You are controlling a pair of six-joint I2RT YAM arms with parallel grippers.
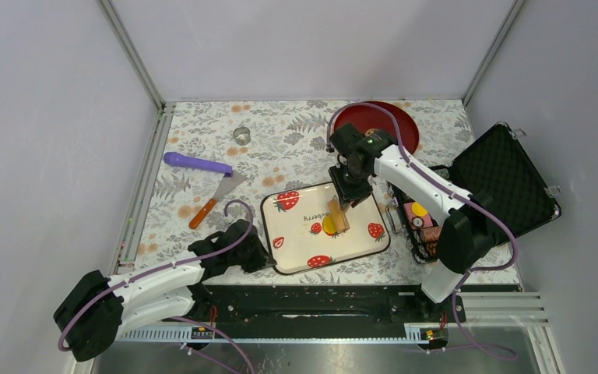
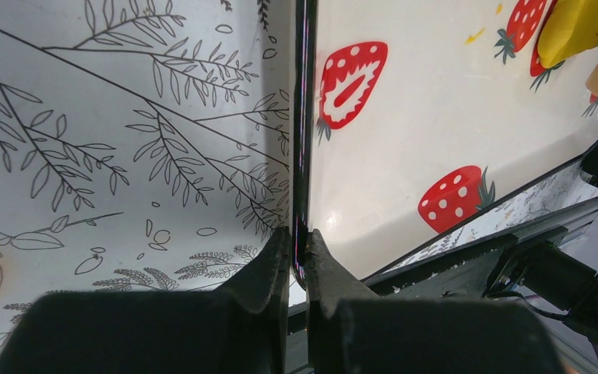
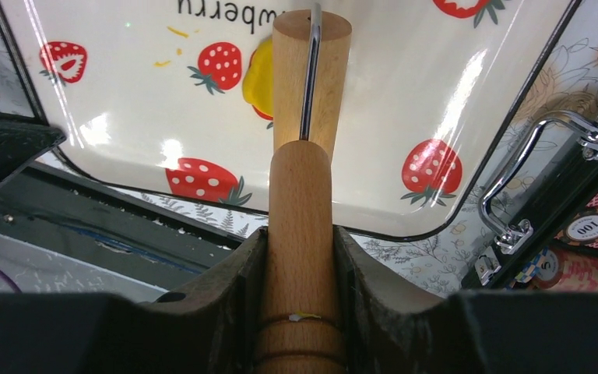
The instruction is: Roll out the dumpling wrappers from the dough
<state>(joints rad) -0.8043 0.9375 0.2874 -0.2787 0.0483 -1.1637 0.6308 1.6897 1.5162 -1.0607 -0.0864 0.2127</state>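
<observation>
A white strawberry-print tray (image 1: 358, 248) lies at the table's near middle. The yellow dough (image 1: 329, 226) sits in it, a small flattened patch; it also shows in the right wrist view (image 3: 258, 78) and the left wrist view (image 2: 576, 27). My right gripper (image 3: 300, 249) is shut on the handle of a wooden rolling pin (image 3: 302, 195), whose roller (image 1: 337, 214) rests on the dough's right side. My left gripper (image 2: 297, 249) is shut on the tray's left rim (image 2: 304, 117). No round wrappers show.
A purple roller (image 1: 196, 163), an orange-handled scraper (image 1: 216, 196) and a small metal cup (image 1: 241, 134) lie at the left back. A red plate (image 1: 405, 125) is behind my right arm. An open black case (image 1: 498, 183) with poker chips stands right of the tray.
</observation>
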